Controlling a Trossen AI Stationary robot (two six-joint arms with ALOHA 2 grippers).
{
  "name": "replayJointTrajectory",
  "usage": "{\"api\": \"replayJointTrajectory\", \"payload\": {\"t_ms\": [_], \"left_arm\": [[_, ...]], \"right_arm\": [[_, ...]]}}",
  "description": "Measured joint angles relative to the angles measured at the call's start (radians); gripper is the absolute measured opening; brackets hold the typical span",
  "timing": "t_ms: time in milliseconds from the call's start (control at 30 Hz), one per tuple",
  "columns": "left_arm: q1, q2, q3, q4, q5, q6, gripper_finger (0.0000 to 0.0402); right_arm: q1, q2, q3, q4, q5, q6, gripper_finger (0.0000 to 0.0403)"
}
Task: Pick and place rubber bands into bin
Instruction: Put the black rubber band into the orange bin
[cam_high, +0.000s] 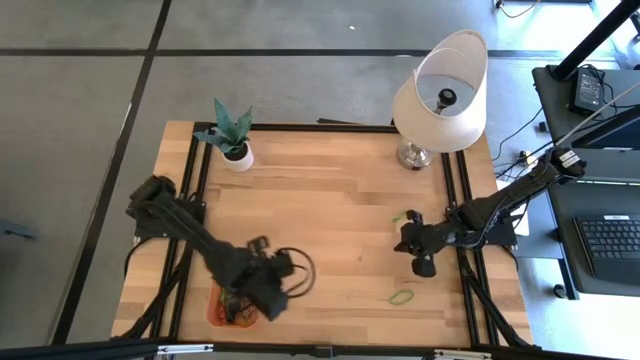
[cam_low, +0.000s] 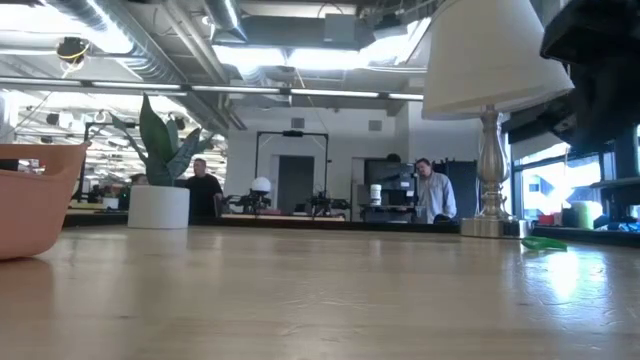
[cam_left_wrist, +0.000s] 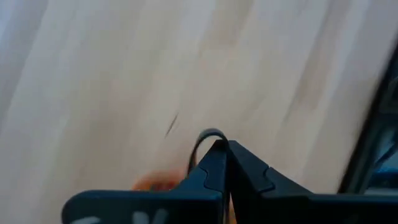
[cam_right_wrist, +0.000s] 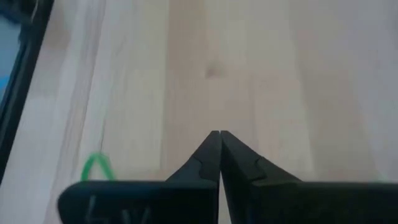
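Note:
In the high view my left gripper (cam_high: 258, 292) hovers at the right end of the orange bin (cam_high: 222, 308), near the table's front left; the left wrist view shows it (cam_left_wrist: 222, 146) shut on a dark rubber band (cam_left_wrist: 208, 134). My right gripper (cam_high: 404, 243) sits shut above the right half of the table, between two green rubber bands lying flat: one toward the far side (cam_high: 403, 215), one toward the near edge (cam_high: 402, 296). Its wrist view (cam_right_wrist: 217, 135) shows a green band (cam_right_wrist: 96, 165) off to the side. The low view shows the bin (cam_low: 30, 205) and a green band (cam_low: 545, 243). My left gripper pinches the dark rubber band between its two fingertips (cam_left_wrist: 214, 155). A small arc of the loop (cam_left_wrist: 208, 132) sticks out past the tips. The band is lifted clear of the table, with the blurred orange bin (cam_left_wrist: 155, 182) below.
A white pot with a green plant (cam_high: 235, 150) stands at the far left of the table. A lamp with a white shade (cam_high: 440, 95) stands at the far right. Black rails (cam_high: 465, 190) run along the table's sides. Bare wood (cam_high: 330, 220) lies between the arms.

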Motion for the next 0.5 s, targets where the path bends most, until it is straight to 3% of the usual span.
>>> {"api": "replayJointTrajectory", "payload": {"t_ms": [100, 200, 500], "left_arm": [[-0.049, -0.065, -0.075, -0.071, 0.009, -0.065, 0.0004], [-0.109, -0.122, -0.21, -0.029, 0.027, -0.128, 0.0004], [-0.215, -0.249, -0.681, 0.473, 0.137, -0.261, 0.0004]], "right_arm": [[0.0, 0.0, 0.0, 0.049, 0.076, 0.035, 0.0011], [-0.001, 0.0, 0.001, 0.08, 0.145, 0.11, 0.0011], [-0.027, 0.0, 0.001, 0.113, 0.191, 0.184, 0.0011]]}}
